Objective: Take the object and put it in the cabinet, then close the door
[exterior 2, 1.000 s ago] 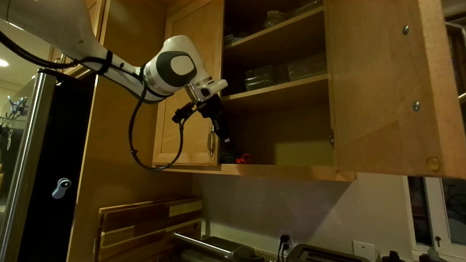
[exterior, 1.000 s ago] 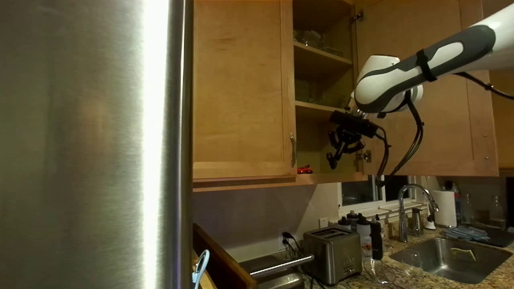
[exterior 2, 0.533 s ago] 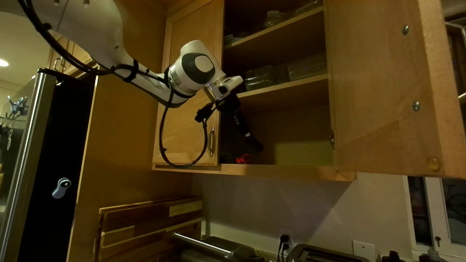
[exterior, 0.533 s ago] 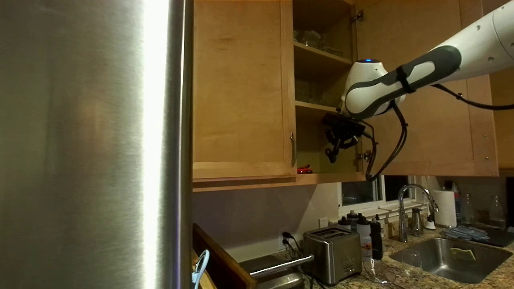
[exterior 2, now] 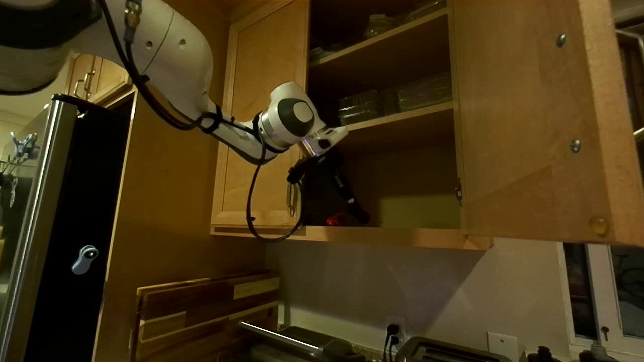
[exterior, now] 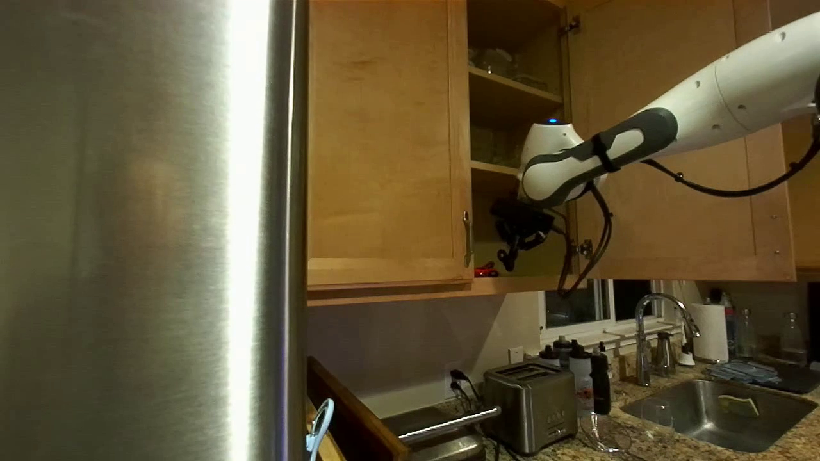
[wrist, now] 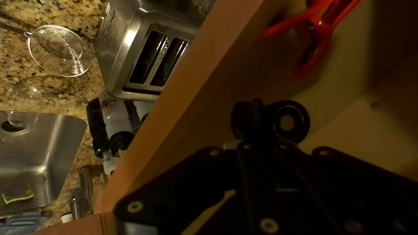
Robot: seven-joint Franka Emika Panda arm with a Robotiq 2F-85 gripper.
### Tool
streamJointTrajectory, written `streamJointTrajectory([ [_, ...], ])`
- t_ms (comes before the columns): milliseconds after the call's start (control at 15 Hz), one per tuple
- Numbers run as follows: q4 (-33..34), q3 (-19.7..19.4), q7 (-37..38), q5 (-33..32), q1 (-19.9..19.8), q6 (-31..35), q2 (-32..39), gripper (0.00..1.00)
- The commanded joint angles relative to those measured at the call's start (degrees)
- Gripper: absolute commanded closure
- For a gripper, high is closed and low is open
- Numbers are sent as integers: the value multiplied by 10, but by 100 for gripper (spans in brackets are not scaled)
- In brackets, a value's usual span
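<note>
The wooden cabinet (exterior 2: 387, 237) stands open, showing its shelves. Its door (exterior 2: 518, 115) is swung wide to the right in both exterior views, hinges visible. My gripper (exterior: 511, 246) reaches into the lowest compartment, pointing down and slightly above its floor. In the wrist view the jaws stand close together. The object (wrist: 303, 122), a small black thing with rounded lobes and a ring-like hole, sits at the fingertips and appears gripped; its full shape is lost in shadow. The matching door (exterior: 384, 141) on the left is shut.
A red clip (wrist: 318, 23) lies on the compartment floor near the gripper. Glass containers (exterior 2: 359, 105) stand on the upper shelves. Below are a toaster (exterior: 532, 403), several bottles, a strainer and a sink (exterior: 717, 410). A steel appliance (exterior: 147, 224) fills the left foreground.
The arm has moved deeper into the lowest compartment, leftward in an exterior view and rightward in the opposite one. The jaws stay shut; the door and red clip keep their places.
</note>
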Motion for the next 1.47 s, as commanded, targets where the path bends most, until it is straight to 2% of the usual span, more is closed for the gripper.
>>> streamJointTrajectory([
  [0,14,-35,-16,0,40,-11,12,95],
  [67,23,-40,-22,2,48,-14,21,93],
  [400,23,-48,-22,2,53,-13,23,93],
  [467,23,-48,-22,2,53,-13,23,96],
  [867,16,-60,-25,48,65,-7,19,96],
  [933,16,-61,-22,58,66,-8,18,73],
  [1400,11,-66,-20,91,69,-22,12,29],
])
